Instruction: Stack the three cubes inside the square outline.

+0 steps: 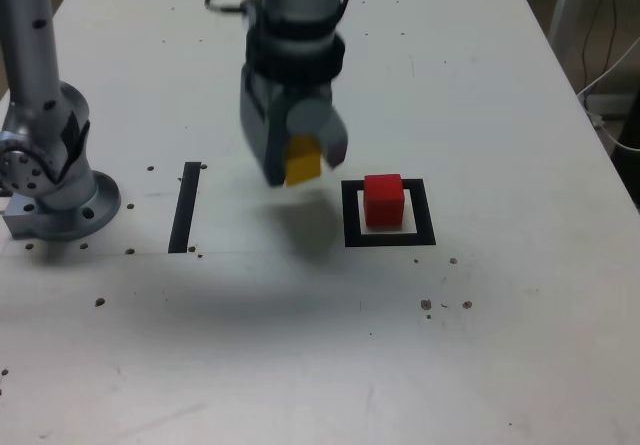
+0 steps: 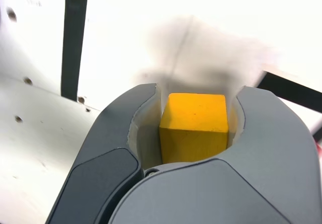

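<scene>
Yellow cube (image 2: 193, 127) sits clamped between the jaws of the grey gripper (image 1: 305, 160), lifted off the white table (image 1: 500, 345) just to the exterior view's left of the square outline (image 1: 350, 215), where the red cube (image 1: 383, 200) rests inside on the white middle.

gripper (image 1: 305, 160) motion-blurred, yellow cube (image 1: 303, 161) partly hidden

cubes: 2 – yellow (image 1: 303, 161), red (image 1: 383, 200)
square outline (image 1: 352, 227): 1
tape strip (image 1: 185, 207): 1
gripper (image 1: 305, 165): 1
</scene>
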Robot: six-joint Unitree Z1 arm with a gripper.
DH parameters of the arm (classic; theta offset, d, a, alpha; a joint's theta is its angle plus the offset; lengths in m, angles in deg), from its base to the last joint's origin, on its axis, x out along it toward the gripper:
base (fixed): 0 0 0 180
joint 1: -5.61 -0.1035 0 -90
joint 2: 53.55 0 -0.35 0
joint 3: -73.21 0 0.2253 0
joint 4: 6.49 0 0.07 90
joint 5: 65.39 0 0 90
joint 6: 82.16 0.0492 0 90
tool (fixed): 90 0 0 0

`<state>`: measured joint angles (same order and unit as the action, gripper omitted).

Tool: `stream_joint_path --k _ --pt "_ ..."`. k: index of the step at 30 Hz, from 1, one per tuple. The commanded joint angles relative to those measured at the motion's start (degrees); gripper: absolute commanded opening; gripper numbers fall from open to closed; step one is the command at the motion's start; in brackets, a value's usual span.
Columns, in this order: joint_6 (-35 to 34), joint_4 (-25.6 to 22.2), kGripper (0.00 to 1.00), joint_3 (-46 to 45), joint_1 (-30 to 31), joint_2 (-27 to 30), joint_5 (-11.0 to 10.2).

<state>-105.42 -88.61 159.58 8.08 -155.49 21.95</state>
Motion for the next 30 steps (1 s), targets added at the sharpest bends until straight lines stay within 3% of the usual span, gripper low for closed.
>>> stream_joint_path --k 1,4,9,30 --pt "3.5 -2.7 0.17 3.2 -0.1 0.7 -1.1" --pt "8.2 -5.6 0.17 8.0 -0.2 0.4 -1.8" --pt "12.4 -6.4 0.17 14.0 0.4 -2.6 -0.7" --pt "13.8 -6.2 0.17 19.8 2.0 -12.7 0.9"
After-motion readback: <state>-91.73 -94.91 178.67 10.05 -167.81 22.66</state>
